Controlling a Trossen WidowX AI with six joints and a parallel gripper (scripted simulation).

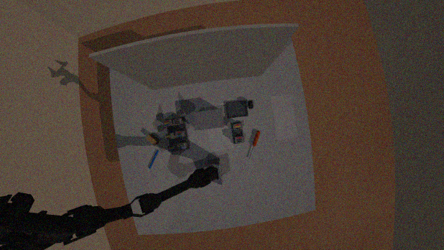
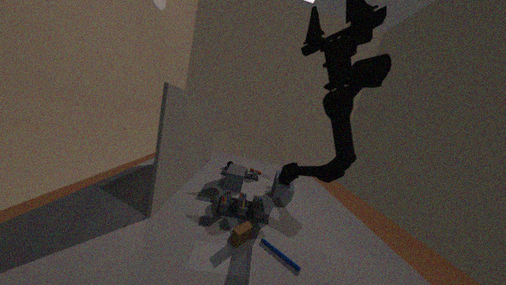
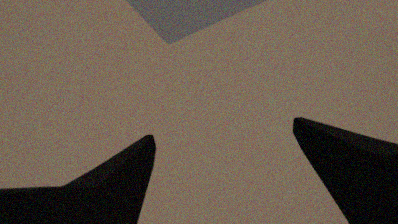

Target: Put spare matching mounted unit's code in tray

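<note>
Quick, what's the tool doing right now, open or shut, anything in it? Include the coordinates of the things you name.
Tool (image 2: 345, 16) (image 3: 222, 133): open, fingers wide apart, nothing between them.
</note>
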